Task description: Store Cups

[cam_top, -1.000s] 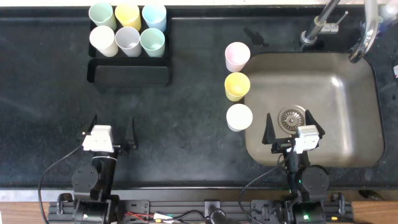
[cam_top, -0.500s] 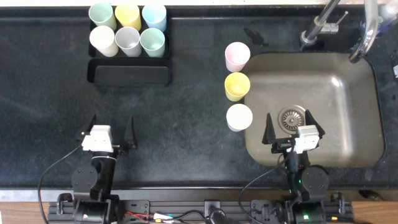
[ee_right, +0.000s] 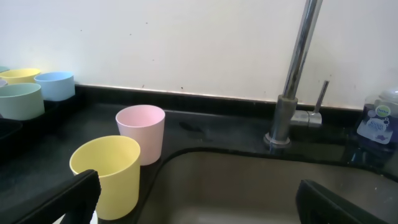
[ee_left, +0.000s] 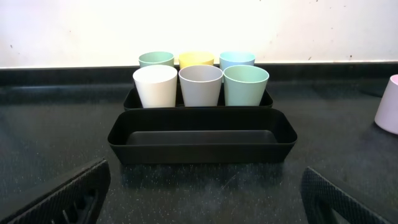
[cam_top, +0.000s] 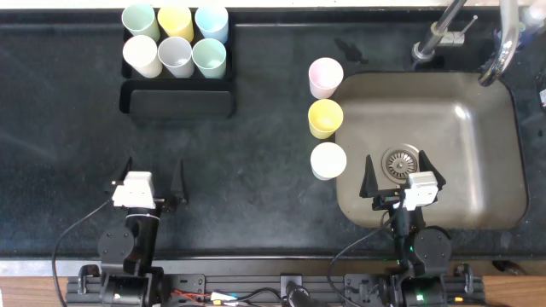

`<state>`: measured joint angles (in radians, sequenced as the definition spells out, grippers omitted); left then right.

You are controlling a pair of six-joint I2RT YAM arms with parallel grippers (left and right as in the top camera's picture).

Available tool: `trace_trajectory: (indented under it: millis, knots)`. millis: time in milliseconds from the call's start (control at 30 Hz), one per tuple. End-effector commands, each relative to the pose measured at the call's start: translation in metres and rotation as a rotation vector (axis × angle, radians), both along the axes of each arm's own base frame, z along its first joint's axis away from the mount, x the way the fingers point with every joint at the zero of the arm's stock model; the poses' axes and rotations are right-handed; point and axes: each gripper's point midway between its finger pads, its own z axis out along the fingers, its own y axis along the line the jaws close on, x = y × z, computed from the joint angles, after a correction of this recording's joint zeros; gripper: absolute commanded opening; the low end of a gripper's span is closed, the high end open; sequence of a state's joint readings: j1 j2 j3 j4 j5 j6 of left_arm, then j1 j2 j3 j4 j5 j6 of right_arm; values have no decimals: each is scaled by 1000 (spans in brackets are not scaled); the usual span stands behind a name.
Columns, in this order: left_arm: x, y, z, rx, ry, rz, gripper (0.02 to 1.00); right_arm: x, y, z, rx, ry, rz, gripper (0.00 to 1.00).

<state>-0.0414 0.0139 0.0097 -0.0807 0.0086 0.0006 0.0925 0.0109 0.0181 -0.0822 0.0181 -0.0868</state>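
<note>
A pink cup point(cam_top: 325, 77), yellow cup point(cam_top: 325, 118) and white cup point(cam_top: 328, 160) stand upright in a row beside the sink point(cam_top: 465, 141). Left gripper point(cam_top: 154, 167) and right gripper point(cam_top: 397, 162) both gape, holding nothing.

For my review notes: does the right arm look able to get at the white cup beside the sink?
Probably yes. The white cup stands upright on the counter beside the sink, close to the right end effector, which is open. Nothing stands between them; the yellow cup is farther back.

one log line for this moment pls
left tool open | right tool open | pink cup, yellow cup, white cup beside sink | front bin empty
</note>
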Motion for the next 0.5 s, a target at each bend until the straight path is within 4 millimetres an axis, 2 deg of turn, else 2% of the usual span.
trace_trajectory:
  millis: [33,500]
  knots:
    - [0,-1,0,14,-3,-10,1000,0,0,-4,-3,0,-2,1000]
    - [-1,-4,0,4,-3,-23,1000,0,0,-4,-3,0,-2,996]
